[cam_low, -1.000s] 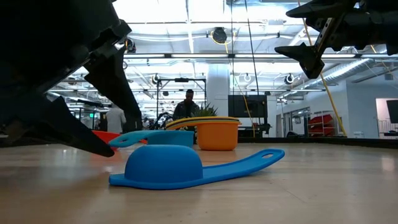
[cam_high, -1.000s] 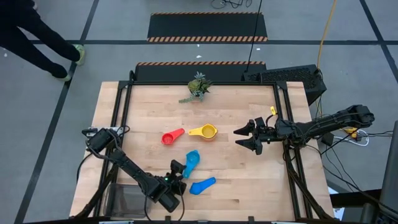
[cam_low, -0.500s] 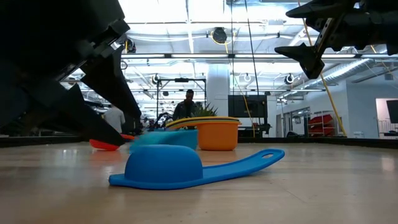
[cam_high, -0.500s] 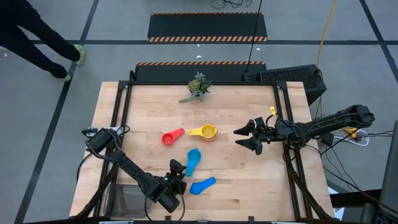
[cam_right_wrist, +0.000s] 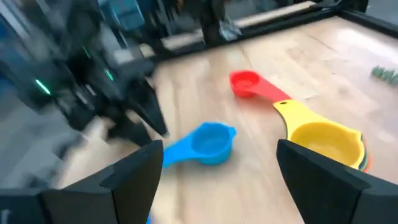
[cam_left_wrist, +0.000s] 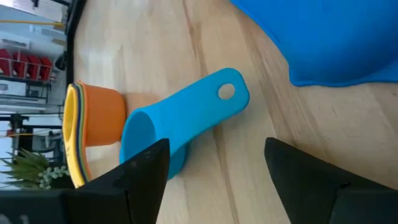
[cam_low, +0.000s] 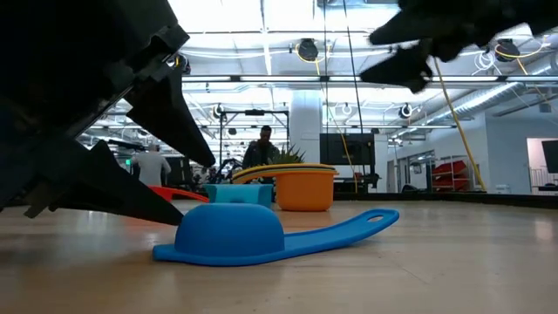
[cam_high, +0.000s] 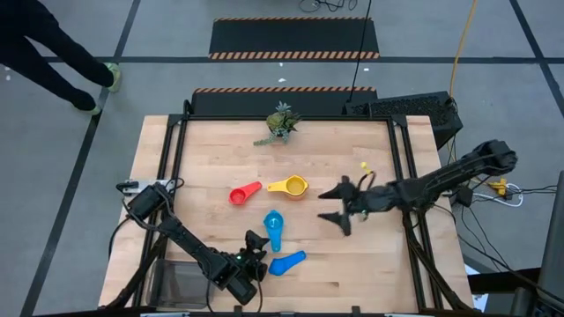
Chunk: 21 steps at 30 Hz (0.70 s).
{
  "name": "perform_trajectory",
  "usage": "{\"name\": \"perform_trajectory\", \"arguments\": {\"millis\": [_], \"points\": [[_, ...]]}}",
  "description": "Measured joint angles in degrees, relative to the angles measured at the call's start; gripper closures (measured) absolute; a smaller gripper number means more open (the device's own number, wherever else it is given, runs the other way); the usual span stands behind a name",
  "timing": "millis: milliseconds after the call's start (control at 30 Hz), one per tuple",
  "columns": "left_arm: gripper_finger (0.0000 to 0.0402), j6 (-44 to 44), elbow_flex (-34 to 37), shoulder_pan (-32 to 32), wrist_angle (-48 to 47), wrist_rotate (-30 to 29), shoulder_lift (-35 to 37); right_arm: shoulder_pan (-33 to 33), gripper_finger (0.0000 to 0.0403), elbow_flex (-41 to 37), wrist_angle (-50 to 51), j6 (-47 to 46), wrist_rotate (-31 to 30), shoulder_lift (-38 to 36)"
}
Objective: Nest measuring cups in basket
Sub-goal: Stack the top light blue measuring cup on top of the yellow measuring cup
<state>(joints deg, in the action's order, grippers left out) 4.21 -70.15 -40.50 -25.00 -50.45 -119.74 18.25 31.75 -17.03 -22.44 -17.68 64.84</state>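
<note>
left gripper [cam_high: 256,247] spread near the light blue cup [cam_high: 274,226]; straddle its handle squarely before pinching; right gripper [cam_high: 339,203] spread, hovering.

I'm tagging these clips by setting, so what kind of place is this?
Probably a robotics lab or workshop in a big open hall. A wooden table stands on a grey floor marked with taped lines, striped hazard mats lie beyond it, and the low view shows ceiling lights and ductwork.

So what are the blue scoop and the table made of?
The blue measuring cup looks like plastic: one even colour, smooth matte skin, moulded handle with a hole. The table looks like wood: pale planks with visible grain and seams.
</note>
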Motion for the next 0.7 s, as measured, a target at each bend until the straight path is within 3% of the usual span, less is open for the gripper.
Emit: {"name": "perform_trajectory", "arguments": {"millis": [233, 367, 533, 700], "points": [[0.0140, 1.46, 0.05, -0.04, -1.29, -1.81, -0.15, 2.14, 0.0105, 20.64, 13.56, 15.13, -0.10, 21.64], [0.0156, 8.89, 0.41, -1.16, -12.35, -3.56, 1.62, 1.55, 0.0124, 30.08, 21.03, 23.14, 2.40, 31.65], [0.0179, 25.47, 0.33, -3.58, -24.00, -5.22, 7.08, -0.14, 0.0154, 37.99, 28.47, 33.20, 4.49, 39.33], [0.0204, 29.05, 0.42, -5.70, -25.64, -5.88, 8.92, -2.19, 0.0183, 41.90, 29.97, 44.24, 7.44, 42.36]]}}
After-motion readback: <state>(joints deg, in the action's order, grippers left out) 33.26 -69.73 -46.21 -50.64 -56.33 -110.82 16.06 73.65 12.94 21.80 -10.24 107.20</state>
